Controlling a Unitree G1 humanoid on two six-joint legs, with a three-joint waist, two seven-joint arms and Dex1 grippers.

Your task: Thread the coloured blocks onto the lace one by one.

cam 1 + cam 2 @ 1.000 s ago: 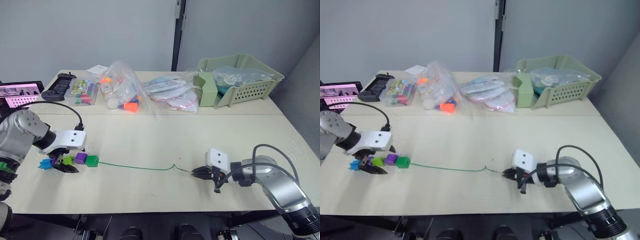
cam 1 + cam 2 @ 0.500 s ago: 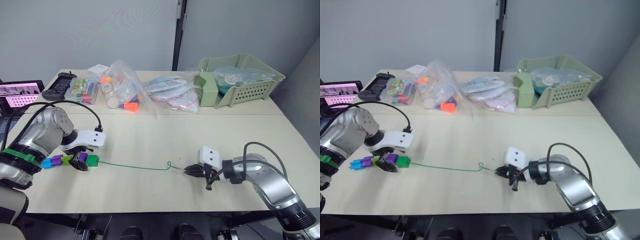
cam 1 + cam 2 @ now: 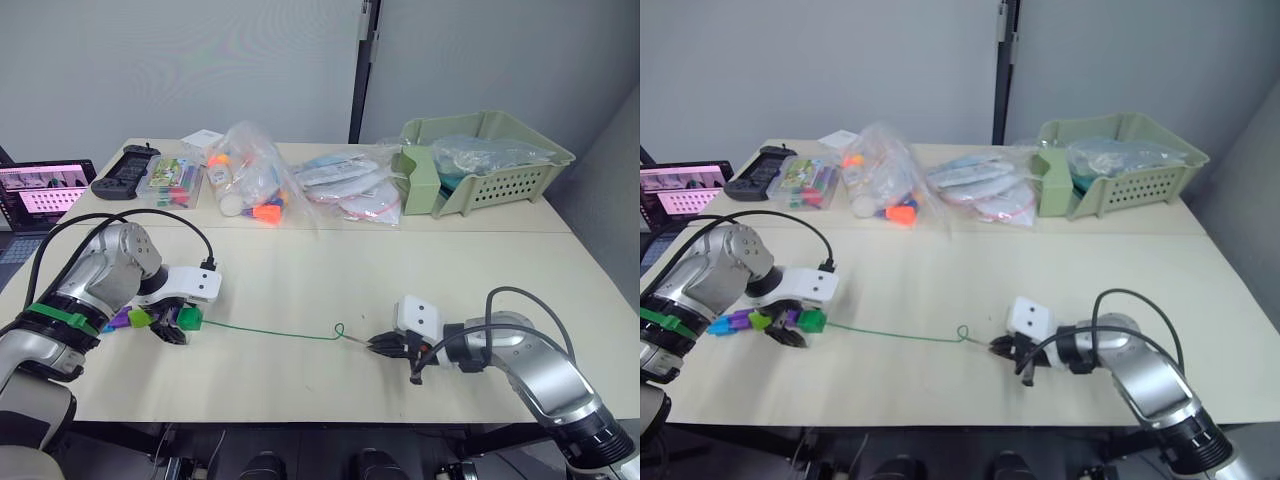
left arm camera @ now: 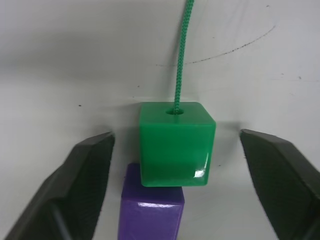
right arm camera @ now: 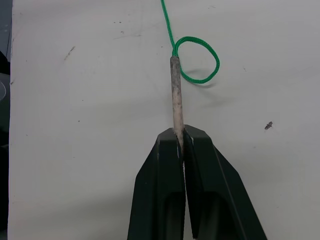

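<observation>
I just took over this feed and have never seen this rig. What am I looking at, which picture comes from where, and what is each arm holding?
It is a two-armed robot at a table. The two wide pictures come from its head camera; the two close-ups come from cameras on its wrists.

The right tool is shut on the stiff tip of the lace, a thin green cord lying across the table.

The left tool is open, its fingers either side of the dark green block, with the lace entering its hole. A purple block sits behind it.

At the back are plastic bags and a green basket.
</observation>
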